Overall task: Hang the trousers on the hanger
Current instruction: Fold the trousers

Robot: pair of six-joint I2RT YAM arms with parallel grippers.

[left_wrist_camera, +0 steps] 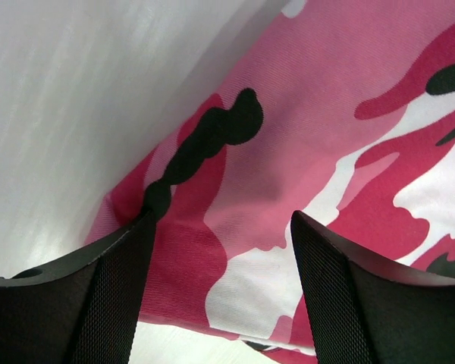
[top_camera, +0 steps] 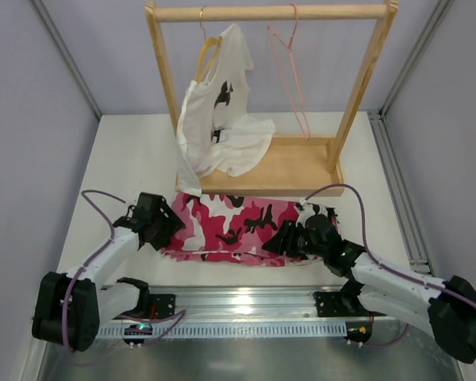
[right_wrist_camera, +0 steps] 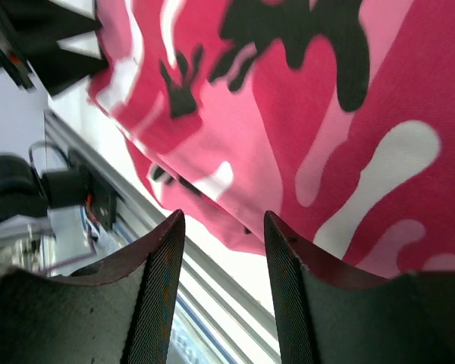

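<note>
The trousers (top_camera: 234,226), in pink, white and black camouflage print, lie folded flat on the table in front of the wooden rack. The thin pink wire hanger (top_camera: 289,75) hangs empty from the rack's top bar, right of centre. My left gripper (top_camera: 173,226) is open at the trousers' left end, its jaws spread just over the cloth edge (left_wrist_camera: 235,227). My right gripper (top_camera: 274,242) is open above the trousers' front edge, right of the middle, jaws over the cloth edge (right_wrist_camera: 243,220) and holding nothing.
The wooden rack (top_camera: 270,163) stands behind the trousers. A white T-shirt with a black print (top_camera: 218,119) hangs on a wooden hanger at the rack's left and drapes onto its base. A metal rail (top_camera: 246,305) runs along the near table edge.
</note>
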